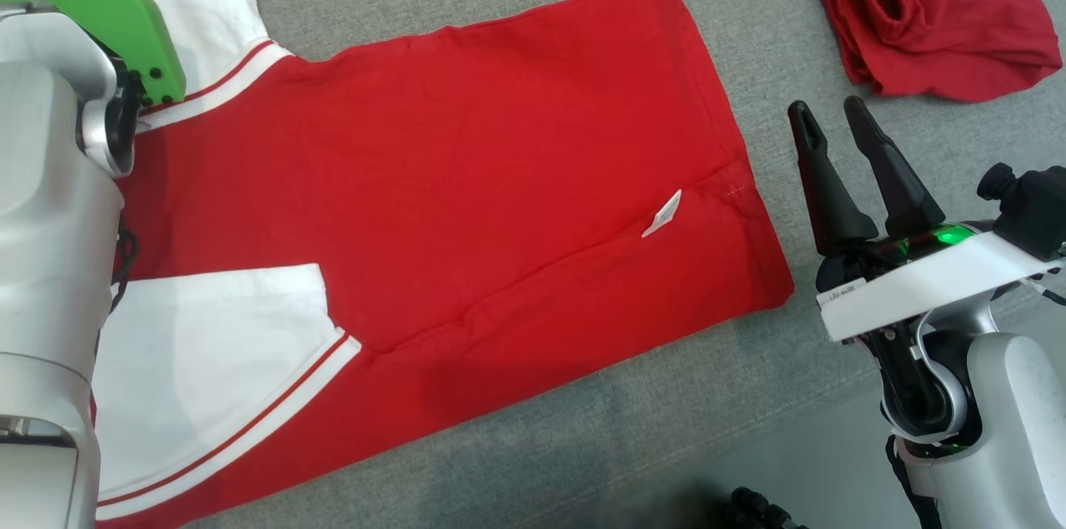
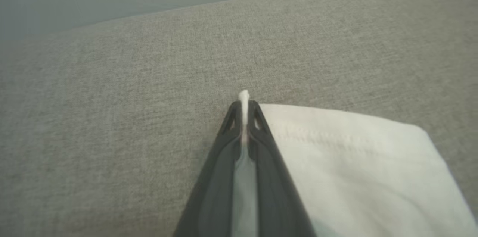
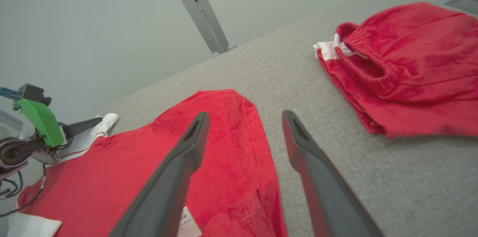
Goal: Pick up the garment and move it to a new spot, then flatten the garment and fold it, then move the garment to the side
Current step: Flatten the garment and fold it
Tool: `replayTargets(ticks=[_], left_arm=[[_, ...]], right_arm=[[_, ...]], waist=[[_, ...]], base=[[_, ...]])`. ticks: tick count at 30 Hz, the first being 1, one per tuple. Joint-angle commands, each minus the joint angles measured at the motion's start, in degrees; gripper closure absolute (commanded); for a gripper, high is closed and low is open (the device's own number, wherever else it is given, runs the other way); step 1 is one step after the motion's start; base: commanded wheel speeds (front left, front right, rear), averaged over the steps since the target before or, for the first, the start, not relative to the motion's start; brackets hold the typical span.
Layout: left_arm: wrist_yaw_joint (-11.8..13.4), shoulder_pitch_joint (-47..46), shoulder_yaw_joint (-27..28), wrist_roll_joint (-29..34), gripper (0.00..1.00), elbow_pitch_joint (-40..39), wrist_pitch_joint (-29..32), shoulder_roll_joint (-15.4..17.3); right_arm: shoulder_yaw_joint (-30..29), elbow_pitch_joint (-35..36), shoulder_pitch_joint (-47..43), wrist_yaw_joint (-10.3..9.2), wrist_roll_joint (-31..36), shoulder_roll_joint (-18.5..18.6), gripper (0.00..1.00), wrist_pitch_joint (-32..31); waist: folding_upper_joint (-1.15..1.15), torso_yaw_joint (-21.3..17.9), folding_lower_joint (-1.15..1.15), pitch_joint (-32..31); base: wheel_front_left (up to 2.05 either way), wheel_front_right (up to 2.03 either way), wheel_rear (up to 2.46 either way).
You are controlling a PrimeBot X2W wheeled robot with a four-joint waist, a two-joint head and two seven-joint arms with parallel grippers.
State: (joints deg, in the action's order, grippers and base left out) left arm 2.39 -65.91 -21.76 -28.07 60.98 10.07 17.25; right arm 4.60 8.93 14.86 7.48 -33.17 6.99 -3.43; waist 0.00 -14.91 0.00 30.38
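Note:
The garment (image 1: 466,179), a red T-shirt with white sleeves, lies flat on the grey cloth surface, its hem toward the right. My left gripper (image 2: 244,108) is shut on the edge of the far white sleeve (image 2: 354,162), and a thin fold of white fabric pokes out between its fingertips. In the right wrist view that left gripper (image 3: 93,122) shows at the sleeve's corner. My right gripper (image 1: 826,108) stands open just right of the hem, above the surface, with nothing between its fingers (image 3: 175,177).
A second red garment (image 1: 933,4) lies bunched at the back right, also seen as a red garment (image 3: 403,69) in the right wrist view. A small white tag (image 1: 664,212) sticks up near the hem. A metal post (image 3: 198,9) rises behind the surface.

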Motion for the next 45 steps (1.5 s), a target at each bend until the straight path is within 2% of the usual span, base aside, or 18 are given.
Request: replayTargets(ticks=[1, 5, 11, 19, 26, 31, 36, 45], left_arm=[[-0.7, 1.7, -0.1, -0.2, 1.0, 1.3, 0.4, 0.4], [-1.4, 2.0, -0.3, -0.4, 1.0, 1.3, -1.2, 0.0], [-4.2, 3.1, 0.4, -2.5, 1.0, 0.6, -4.6, -1.7], [-7.8, 7.2, 0.7, -5.0, 1.0, -2.1, -9.8, -3.8], [-9.3, 14.0, 0.2, -6.9, 1.0, -7.6, -13.4, -4.4], [-9.4, 19.3, -0.3, -7.9, 1.0, -13.0, -14.5, -3.7], [-8.0, 23.5, 0.2, -8.8, 1.0, -19.7, -15.0, -3.5], [-4.6, 26.6, 1.0, -9.7, 1.0, -28.3, -14.0, -2.9]], right_arm=[[0.2, -0.2, 0.1, 0.02, -0.1, 0.0, 0.0, 0.1], [0.3, -0.5, 0.7, 0.02, 0.1, 0.3, 0.0, 0.1], [-1.0, -2.3, 1.6, 0.02, 0.7, 1.1, 0.0, -0.8], [-2.9, -8.2, 4.1, 0.02, 2.1, 4.4, 0.0, -3.3], [-3.6, -13.0, 5.5, 0.02, 2.9, 5.5, 0.0, -4.5], [-3.4, -14.9, 4.7, 0.02, 2.8, 5.7, 0.0, -5.4], [-3.8, -18.1, 7.7, 0.02, 4.0, 7.2, 0.0, -7.8], [-1.7, -30.3, 18.4, 0.02, 7.6, 10.0, 0.0, -12.1]], waist=[[0.0, 0.7, 0.0, -1.0], [0.0, 1.4, 0.0, -1.9], [0.0, 3.3, 0.0, -4.9], [0.0, 7.2, 0.0, -10.3], [0.0, 10.7, 0.0, -14.4], [0.0, 12.5, 0.0, -16.5], [0.0, 13.9, 0.0, -16.6], [0.0, 16.0, 0.0, -13.2]], base=[[0.0, 0.0, 0.0], [0.0, 0.0, 0.0], [0.0, 0.0, 0.0], [0.0, 0.0, 0.0], [0.0, 0.0, 0.0], [0.0, 0.0, 0.0], [0.0, 0.0, 0.0], [0.0, 0.0, 0.0]])
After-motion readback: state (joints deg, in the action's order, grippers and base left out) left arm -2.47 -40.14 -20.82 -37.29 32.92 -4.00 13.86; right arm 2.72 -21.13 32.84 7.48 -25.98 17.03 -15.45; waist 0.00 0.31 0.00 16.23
